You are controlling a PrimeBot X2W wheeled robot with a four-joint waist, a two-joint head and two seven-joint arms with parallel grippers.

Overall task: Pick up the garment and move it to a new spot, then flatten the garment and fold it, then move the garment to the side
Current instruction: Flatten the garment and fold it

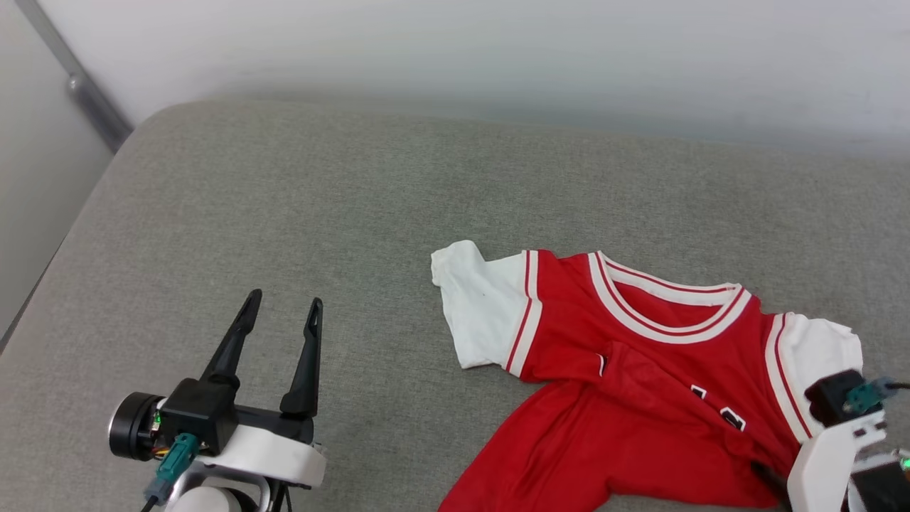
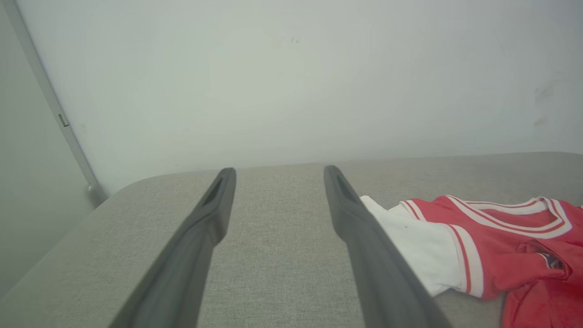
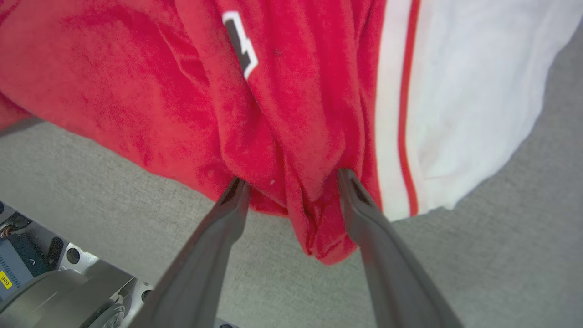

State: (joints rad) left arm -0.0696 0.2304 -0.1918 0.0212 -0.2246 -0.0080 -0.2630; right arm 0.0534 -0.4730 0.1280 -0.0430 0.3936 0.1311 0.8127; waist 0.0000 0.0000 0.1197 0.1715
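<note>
Across the grey cushion (image 1: 284, 199), which meets a pale wall (image 1: 498, 50) along its far edge, you have bare fabric on the left half and the garment (image 1: 625, 370) on the right half, toward the near edge. A grey rail (image 1: 85, 92) runs down the wall past the cushion's far left corner. You can see the garment lying front up with its neck toward the far edge. Its upper part is fairly flat, while the lower red body is creased and bunched. Your right arm (image 1: 828, 455) stands over the garment's right side. Your left pincer (image 1: 284, 299) sits over the near left part of the cushion, well apart from the garment, its fingers spread wide with nothing between them. Your right pincer (image 3: 292, 177) is down at the garment's red side, just beside the striped trim (image 3: 389, 114) of a sleeve. Its fingers stand wide, and a ridge of red cloth sits between the tips without being pinched. One white sleeve (image 1: 476, 313) lies flat, pointing toward the cushion's middle, and the other sleeve (image 1: 817, 348) sits nearer the right edge, partly behind that arm. A fold laid over the chest leaves you mere scraps of the black, white-edged lettering (image 1: 732, 418).
</note>
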